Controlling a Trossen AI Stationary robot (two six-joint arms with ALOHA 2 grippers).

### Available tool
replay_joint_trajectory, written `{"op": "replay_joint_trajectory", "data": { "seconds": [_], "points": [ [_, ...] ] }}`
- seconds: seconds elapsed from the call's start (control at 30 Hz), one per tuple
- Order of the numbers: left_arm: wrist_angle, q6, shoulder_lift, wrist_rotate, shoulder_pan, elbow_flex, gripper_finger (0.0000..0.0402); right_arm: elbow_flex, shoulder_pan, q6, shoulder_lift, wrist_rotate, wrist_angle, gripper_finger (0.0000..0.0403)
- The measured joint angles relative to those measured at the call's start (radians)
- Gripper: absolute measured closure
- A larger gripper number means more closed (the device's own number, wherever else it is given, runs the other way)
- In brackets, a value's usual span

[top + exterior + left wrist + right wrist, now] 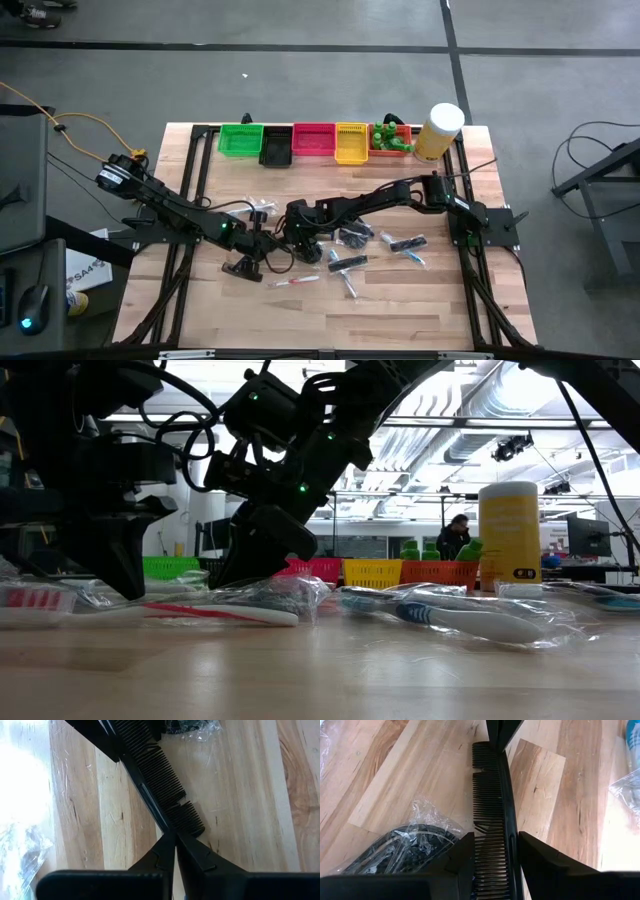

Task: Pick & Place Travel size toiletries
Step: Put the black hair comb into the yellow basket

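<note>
A black comb [155, 780] spans between my two grippers near the table's middle; it also shows in the right wrist view [492, 805]. My left gripper [175, 836] is shut on one end of it. My right gripper [496, 845] is part open around the other part. In the high view my left gripper [260, 247] and my right gripper [303, 238] stand close together. Wrapped toothbrushes [296, 281], wrapped combs [347, 263] and a wrapped dark disc [400, 847] lie flat on the wood. Little green bottles [392, 140] sit in the orange bin. My left gripper pinches the tip of the comb's spine [171, 827] at its very end between its two fingers. The comb runs straight on away from the fingers. Whether the comb rests on the table cannot be told. My right gripper has the comb between its two fingers across its width, one finger [462, 857] at the teeth tips and one [540, 862] at the spine [512, 840]. The comb runs on forward from the fingers toward my left gripper.
Along the far edge stand green [240, 139], black [276, 148], red [313, 141], yellow [351, 142] and orange bins, and a pale-yellow cylinder with a white lid [440, 130]. Bare wood lies along the near edge. A person shows far behind the table [455, 535].
</note>
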Motion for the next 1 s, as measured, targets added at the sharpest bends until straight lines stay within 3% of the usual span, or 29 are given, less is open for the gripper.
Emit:
{"op": "replay_joint_trajectory", "data": {
  "seconds": [0.4,0.77,1.0],
  "points": [
    [-0.188,-0.042,-0.035,0.006,-0.001,0.091,0.0348,-0.001,0.0,0.014,-0.01,0.029,-0.016,0.0271],
    [-0.289,-0.124,-0.069,-0.068,-0.001,0.092,0.0348,-0.002,-0.013,0.026,-0.079,0.066,-0.066,0.0271],
    [-0.323,-0.172,-0.089,-0.125,-0.028,0.093,0.0348,-0.003,-0.067,0.027,-0.152,0.189,-0.152,0.0271]
  ]
}}
